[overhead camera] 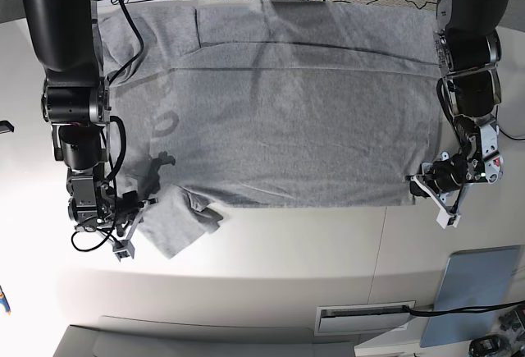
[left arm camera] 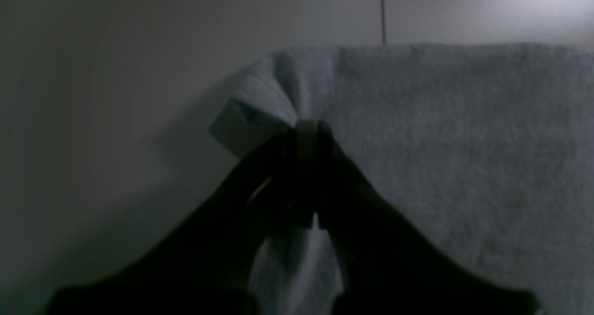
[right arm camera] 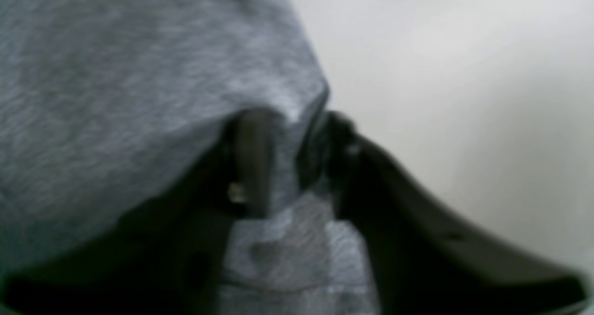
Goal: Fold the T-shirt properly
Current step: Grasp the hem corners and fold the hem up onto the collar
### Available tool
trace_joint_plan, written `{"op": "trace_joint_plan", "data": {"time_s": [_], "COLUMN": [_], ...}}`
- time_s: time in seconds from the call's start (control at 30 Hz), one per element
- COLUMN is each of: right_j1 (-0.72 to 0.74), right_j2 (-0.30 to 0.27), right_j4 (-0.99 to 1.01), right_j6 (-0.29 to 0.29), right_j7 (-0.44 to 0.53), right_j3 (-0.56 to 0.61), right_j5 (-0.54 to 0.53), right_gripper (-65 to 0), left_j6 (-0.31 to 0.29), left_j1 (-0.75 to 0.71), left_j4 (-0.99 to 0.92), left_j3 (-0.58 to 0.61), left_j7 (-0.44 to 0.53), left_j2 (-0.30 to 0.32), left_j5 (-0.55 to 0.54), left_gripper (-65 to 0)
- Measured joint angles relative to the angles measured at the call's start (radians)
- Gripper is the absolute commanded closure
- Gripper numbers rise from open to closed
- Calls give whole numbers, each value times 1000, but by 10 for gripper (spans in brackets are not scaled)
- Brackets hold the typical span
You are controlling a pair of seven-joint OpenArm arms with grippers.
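Both grippers are at the near corners of the T-shirt [overhead camera: 279, 102].
The shirt lies flat across the white table [overhead camera: 271, 242]. The left gripper [left arm camera: 307, 128] is closed on the near right corner, the right gripper [right arm camera: 287, 120] is closing on the sleeve at the near left.

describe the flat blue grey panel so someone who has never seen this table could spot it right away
Start from the big grey T-shirt spread over the white table. In the base view, go past its lower right corner to the picture's bottom right. There lies the panel: flat, rigid, blue-grey and straight-edged, unlike the soft wrinkled cloth.
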State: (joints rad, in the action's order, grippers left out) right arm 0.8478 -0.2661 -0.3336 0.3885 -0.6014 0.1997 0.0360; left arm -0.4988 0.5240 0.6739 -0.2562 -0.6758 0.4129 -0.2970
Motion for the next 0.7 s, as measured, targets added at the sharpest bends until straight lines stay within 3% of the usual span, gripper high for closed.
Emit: {"op": "trace_joint_plan", "data": {"time_s": [0.03, 0.23, 0.4, 0.5, 0.7], "right_j1": [0, -9, -28, -53, -254], "right_j2": [0, 0, -4, -25, -130], "right_j4": [0, -27, -117, -214, -599], "right_j6": [-1, -5, -8, -9, -17], "right_j7": [0, -13, -125, -158, -257], "right_j3": [0, 4, 5, 6, 11], "right_j5": [0, 13, 14, -75, -229], "right_gripper": [0, 0, 0, 0, 0], "left_j6": [0, 8, 66, 66, 98], "left_j1": [0, -1, -13, -26, -175], "left_j4": [0, 3, 64, 135, 428], "left_j3": [0, 0, 0, 1, 7], "left_j7": [0, -1, -61, -138, -174], "left_j2": [0, 0, -3, -1, 46], "left_j5": [0, -2, 2, -5, -178], "left_gripper": [0, 0, 0, 0, 0]}}
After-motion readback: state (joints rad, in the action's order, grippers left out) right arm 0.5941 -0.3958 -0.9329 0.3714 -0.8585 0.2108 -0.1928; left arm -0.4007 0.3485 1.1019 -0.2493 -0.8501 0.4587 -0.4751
